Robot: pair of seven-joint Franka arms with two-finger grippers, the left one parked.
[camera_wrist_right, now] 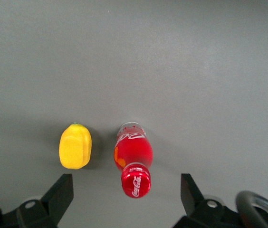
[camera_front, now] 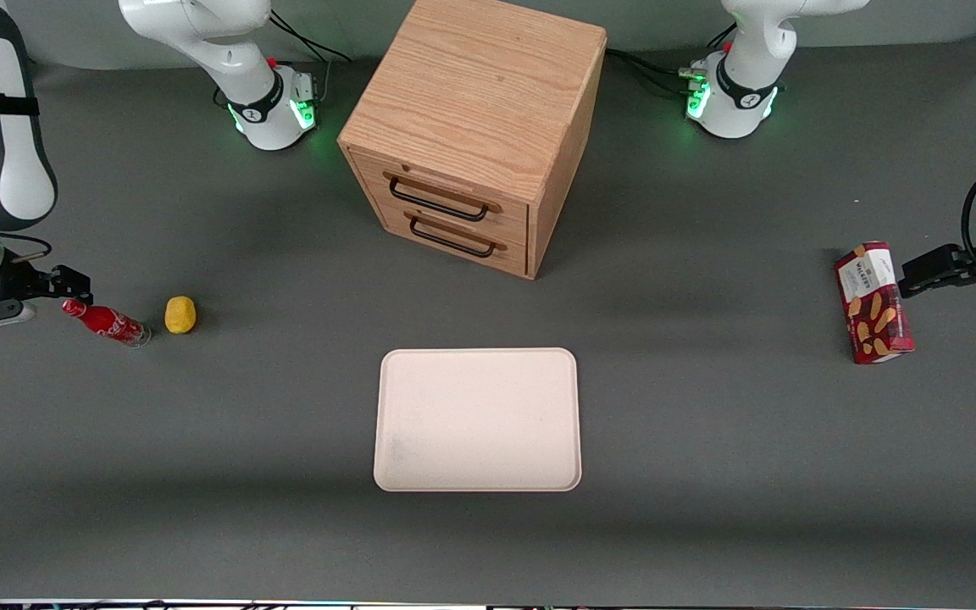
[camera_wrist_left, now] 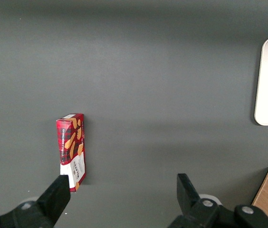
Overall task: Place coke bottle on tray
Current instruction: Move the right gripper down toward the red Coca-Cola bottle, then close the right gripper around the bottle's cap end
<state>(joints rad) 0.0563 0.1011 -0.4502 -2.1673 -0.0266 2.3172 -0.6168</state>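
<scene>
My gripper (camera_wrist_right: 124,194) is wide open high above the coke bottle (camera_wrist_right: 134,159), which lies flat, so fingers can straddle its cap; tray (camera_front: 477,419) waits well apart, w/ nothing on it.

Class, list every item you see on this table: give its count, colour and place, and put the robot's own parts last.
coke bottle: 1, red, at the working arm's end of the table.
lemon: 1, yellow, beside the bottle, apart from it.
tray: 1, cream, mid-table, nearer the front camera than the cabinet.
cabinet: 1, light wood, two drawers with dark handles.
snack box: 1, red, at the parked arm's end.
table: 1, grey.
gripper: 1, black, open, over the bottle's cap.
</scene>
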